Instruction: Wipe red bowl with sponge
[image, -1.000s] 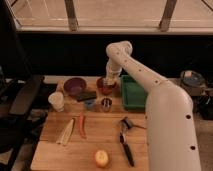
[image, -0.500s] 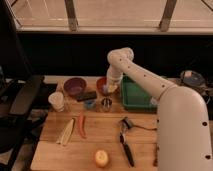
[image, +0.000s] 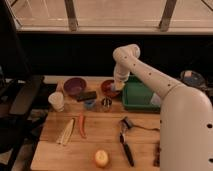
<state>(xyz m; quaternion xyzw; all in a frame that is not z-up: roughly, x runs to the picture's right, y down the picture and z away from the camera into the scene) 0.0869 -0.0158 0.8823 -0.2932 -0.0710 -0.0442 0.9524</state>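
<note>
Arm has swung right, so claw now sits over red bowl's right rim on tabletop; claw opening: cannot tell; sponge hidden.

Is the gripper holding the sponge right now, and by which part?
Cannot be told. The gripper is down at the right rim of the red bowl, but no sponge or grip on anything can be made out there.

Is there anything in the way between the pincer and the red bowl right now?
Nothing visible does. The pincer hangs at the right rim of the red bowl, with no object between them. The green bin sits just to the right, and the purple bowl is off to the left.
</note>
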